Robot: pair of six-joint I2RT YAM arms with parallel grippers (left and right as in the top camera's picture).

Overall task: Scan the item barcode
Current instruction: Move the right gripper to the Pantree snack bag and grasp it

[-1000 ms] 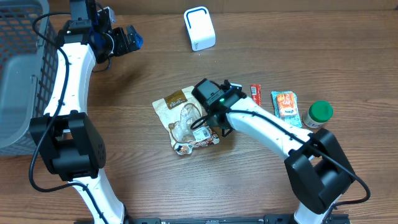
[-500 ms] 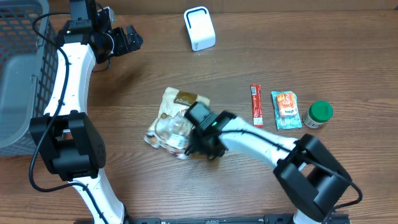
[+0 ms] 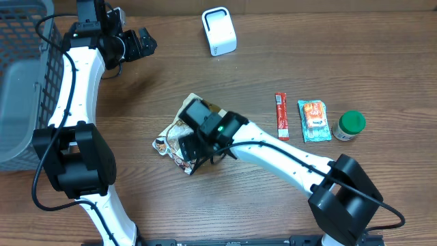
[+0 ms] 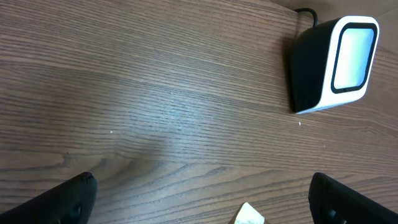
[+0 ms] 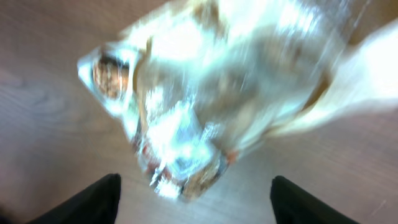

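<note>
Right wrist: snack bag (image 5: 205, 93) just beyond spread right gripper (image 5: 196, 186).

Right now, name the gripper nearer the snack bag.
Right. The right gripper sits directly over the snack bag; the left gripper hangs far off at the table's back edge.

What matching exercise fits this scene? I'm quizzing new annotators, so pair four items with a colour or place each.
Things:
1. scanner
2. snack bag
3. stick packet
4. jar

Descriptions:
A. green lid, rightmost in the overhead view
B. clear shiny plastic, near the centre
C. white-fronted, at the top of the overhead view
D. red and narrow

Pairs: 1-C, 2-B, 3-D, 4-A.
</note>
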